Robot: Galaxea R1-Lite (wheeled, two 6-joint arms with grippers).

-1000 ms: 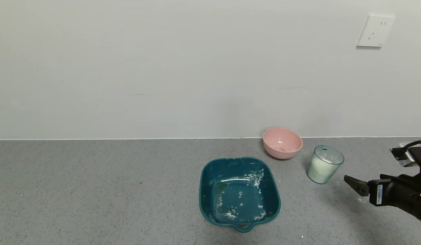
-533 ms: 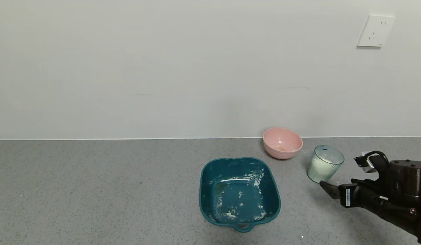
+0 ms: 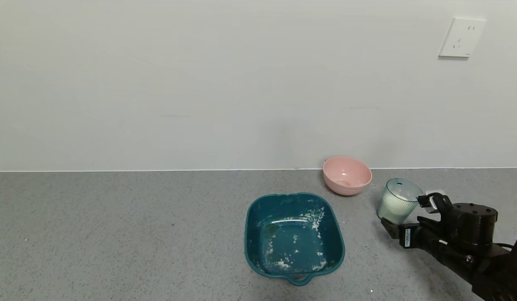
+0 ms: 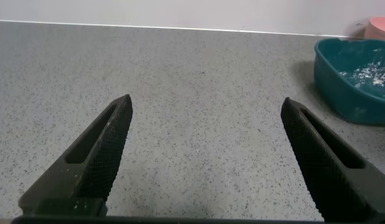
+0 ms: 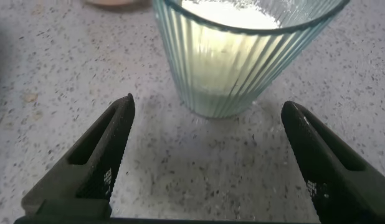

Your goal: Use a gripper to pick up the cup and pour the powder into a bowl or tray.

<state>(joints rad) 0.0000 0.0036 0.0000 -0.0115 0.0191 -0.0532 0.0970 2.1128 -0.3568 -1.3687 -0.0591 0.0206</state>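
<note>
The ribbed pale blue-green cup [image 3: 398, 202] stands upright at the counter's right, holding white powder [image 5: 230, 12]. The pink bowl [image 3: 347, 175] sits a little to its left, by the wall. My right gripper [image 3: 405, 218] is open, low over the counter, reaching in from the right. In the right wrist view the right gripper [image 5: 208, 104] has its fingertips on either side of the cup [image 5: 239, 56] near its base, with gaps and no contact. My left gripper [image 4: 205, 102] is open and empty over bare counter, out of the head view.
A dark teal square tray [image 3: 295, 196] dusted with white powder sits left of the cup, toward the front; it also shows in the left wrist view [image 4: 354, 68]. The white wall runs close behind the bowl. A wall socket [image 3: 461, 37] is high on the right.
My right gripper has moved left along the counter, from well right of the cup to right at it, staying open. The cup, bowl and tray have not moved.
</note>
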